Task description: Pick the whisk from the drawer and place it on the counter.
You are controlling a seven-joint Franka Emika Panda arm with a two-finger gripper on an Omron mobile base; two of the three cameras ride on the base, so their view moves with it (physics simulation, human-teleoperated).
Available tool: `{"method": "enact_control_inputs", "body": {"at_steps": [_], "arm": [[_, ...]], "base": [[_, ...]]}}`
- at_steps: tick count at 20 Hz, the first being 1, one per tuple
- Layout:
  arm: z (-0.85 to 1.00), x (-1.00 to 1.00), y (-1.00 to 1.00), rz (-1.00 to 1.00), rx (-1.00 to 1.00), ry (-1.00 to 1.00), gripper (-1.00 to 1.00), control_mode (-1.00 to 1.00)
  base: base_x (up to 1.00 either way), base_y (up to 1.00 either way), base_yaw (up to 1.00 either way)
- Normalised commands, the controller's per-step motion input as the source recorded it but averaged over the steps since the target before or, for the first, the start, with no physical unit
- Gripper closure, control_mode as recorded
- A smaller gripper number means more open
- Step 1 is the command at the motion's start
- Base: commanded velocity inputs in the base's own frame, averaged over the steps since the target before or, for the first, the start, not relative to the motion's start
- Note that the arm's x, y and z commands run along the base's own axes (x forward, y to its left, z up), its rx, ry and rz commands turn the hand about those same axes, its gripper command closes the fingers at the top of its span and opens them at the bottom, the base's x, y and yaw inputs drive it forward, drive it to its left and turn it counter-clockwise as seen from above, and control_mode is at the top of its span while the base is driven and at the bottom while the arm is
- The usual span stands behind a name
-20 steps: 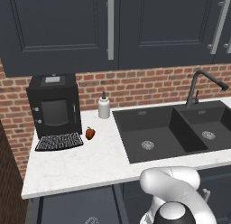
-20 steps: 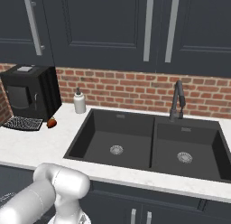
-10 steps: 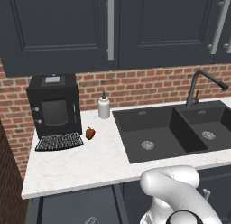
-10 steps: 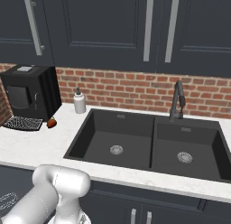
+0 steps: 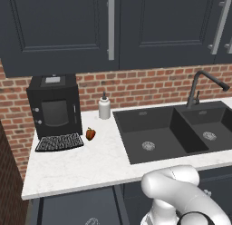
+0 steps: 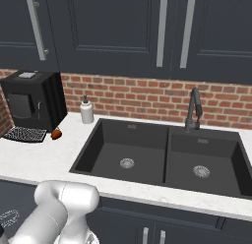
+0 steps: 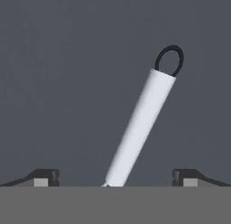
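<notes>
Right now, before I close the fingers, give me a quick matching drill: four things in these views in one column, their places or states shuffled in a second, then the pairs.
Things:
1. whisk
2. gripper
3. soap bottle
4. small red fruit

Places or states:
A. on the counter, beside the coffee machine's tray
B. open, fingertips either side of the handle
C. lying in the drawer
D. by the brick wall, left of the sink

Pairs: 1-C, 2-B, 3-D, 4-A
</notes>
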Motion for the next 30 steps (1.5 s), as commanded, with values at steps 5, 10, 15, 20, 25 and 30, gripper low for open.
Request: {"method": "enact_control_inputs", "body": {"at_steps": [5, 10, 15, 20, 25, 30], "arm": [[-0.17, 0.04, 0.0, 0.01, 0.0, 0.03, -1.0, -1.0], [-0.33, 0.0, 0.0, 0.0, 0.0, 0.03, -1.0, -1.0], [-0.4, 0.0, 0.0, 0.0, 0.0, 0.03, 1.0, -1.0], [-0.19, 0.0, 0.0, 0.0, 0.0, 0.0, 1.0, -1.0], [0.0, -0.03, -0.03, 0.0, 0.01, -0.01, 1.0, -1.0], [0.48, -0.13, -0.14, 0.0, 0.13, -0.12, 1.0, -1.0]], "base": [[0.0, 0.0, 0.0], [0.0, 0.0, 0.0], [0.0, 0.0, 0.0], [0.0, 0.0, 0.0], [0.0, 0.0, 0.0], [0.0, 0.0, 0.0]]}}
